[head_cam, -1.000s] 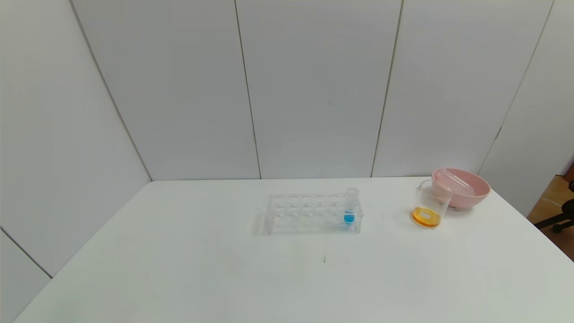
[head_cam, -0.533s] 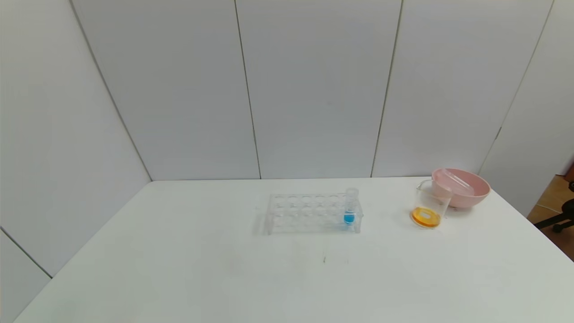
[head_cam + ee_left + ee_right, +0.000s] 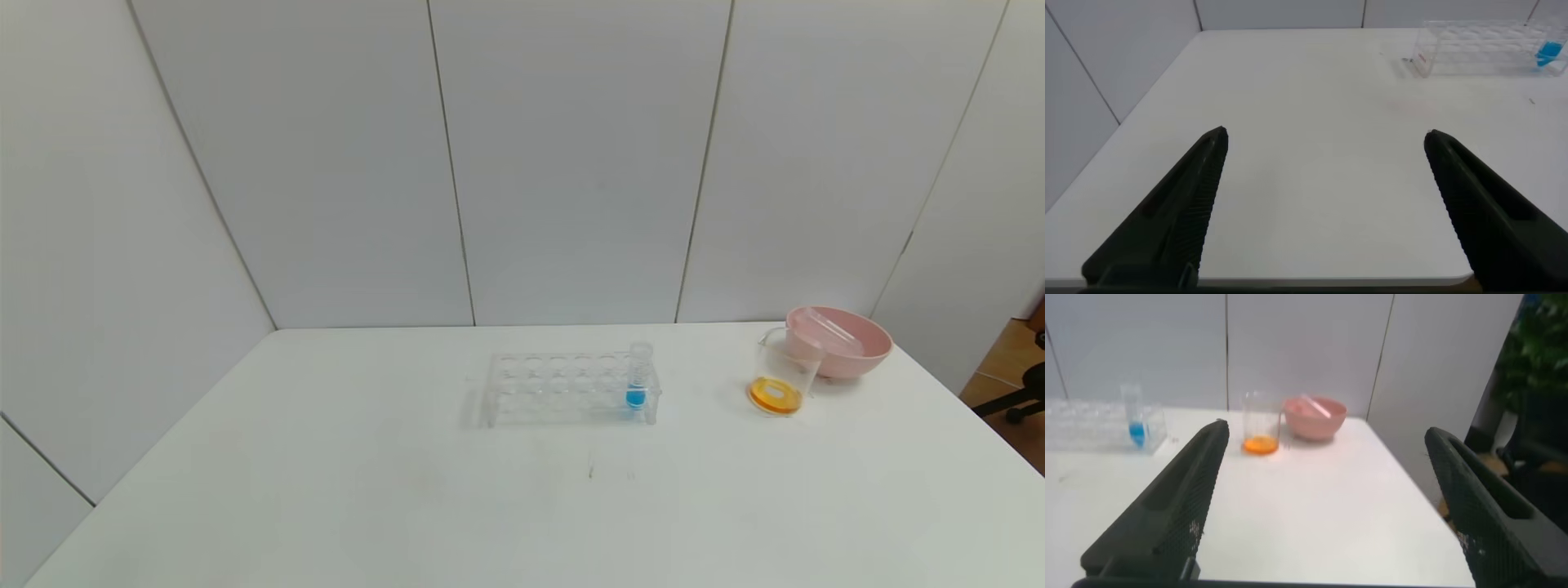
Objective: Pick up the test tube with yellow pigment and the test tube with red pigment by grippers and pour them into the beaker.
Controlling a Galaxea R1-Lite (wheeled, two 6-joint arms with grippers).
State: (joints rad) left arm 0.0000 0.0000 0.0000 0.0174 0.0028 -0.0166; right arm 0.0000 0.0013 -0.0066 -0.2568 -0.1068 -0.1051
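Note:
The clear beaker [image 3: 785,369] stands at the table's right with orange liquid in its bottom; it also shows in the right wrist view [image 3: 1261,418]. No yellow-tipped or red-tipped tube shows; a clear empty tube [image 3: 829,327] lies in the pink bowl [image 3: 865,353]. My left gripper [image 3: 1325,135] is open and empty, well above the table's near left edge. My right gripper [image 3: 1325,429] is open and empty over the table's near right edge, far from the beaker. Neither gripper shows in the head view.
A clear tube rack [image 3: 563,388] stands mid-table with one blue-tipped tube [image 3: 638,380] upright at its right end; the rack also shows in the left wrist view [image 3: 1478,49]. The pink bowl sits just behind the beaker near the far right corner. White walls close the back and left.

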